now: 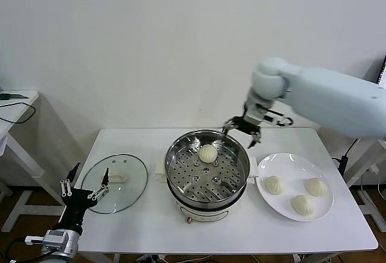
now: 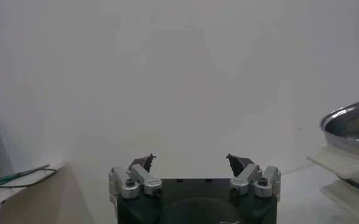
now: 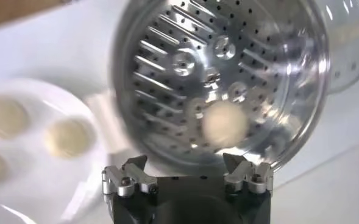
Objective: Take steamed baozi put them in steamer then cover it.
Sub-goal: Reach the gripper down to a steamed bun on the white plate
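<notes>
Left gripper [image 1: 84, 189]: held raised at the table's near left corner, jaws spread wide, empty; the left wrist view shows its fingertips [image 2: 144, 162] well apart against the bare wall.

Cover [image 1: 115, 183]: round clear glass lid with a metal rim and a cream-white oblong handle, lying flat on the white table [image 1: 151, 227], left of the steamer and apart from it.

Steamer [image 1: 208, 172]: large shiny steel pot on a cream-white base, at the table's centre, uncovered. Perforated tray inside.

Baozi in steamer [image 1: 208, 152]: one cream-white round bun on the tray, toward the far side. In the right wrist view it appears as a pale blurred round [image 3: 223, 123].

Right gripper [image 1: 242, 130]: above the steamer's far right rim, jaws released and wide, holding nothing.

Plate [image 1: 288, 165]: flat, white, right of the steamer, just beside its base. Holds three pleated cream-white baozi [image 1: 274, 184], separate from one another.
</notes>
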